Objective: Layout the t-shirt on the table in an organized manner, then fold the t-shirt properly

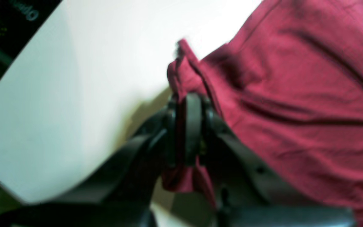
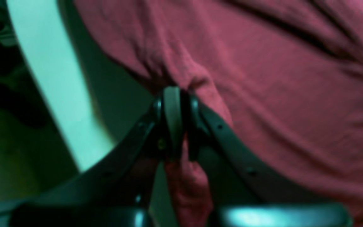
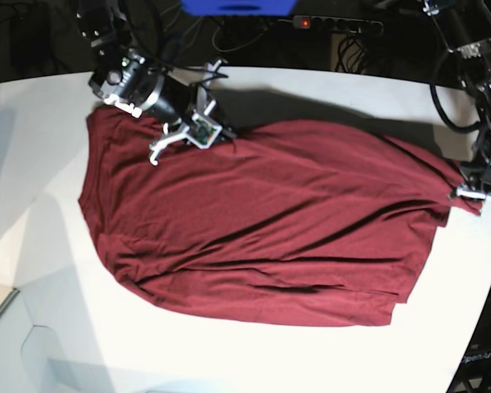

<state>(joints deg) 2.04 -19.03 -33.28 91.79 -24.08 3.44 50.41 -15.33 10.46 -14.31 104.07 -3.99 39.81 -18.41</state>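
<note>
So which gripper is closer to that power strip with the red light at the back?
Right. The right gripper pinches the t-shirt below-left of the power strip; the left gripper grips its far corner.

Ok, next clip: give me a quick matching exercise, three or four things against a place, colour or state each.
Things:
1. t-shirt
2. table
3. left gripper
4. right gripper

Descriptions:
A. plain white
B. shut on cloth at the base view's right edge
C. dark maroon-red, spread out with wrinkles
D. shut on cloth at the base view's upper left

Pairs: 1-C, 2-A, 3-B, 4-D
</note>
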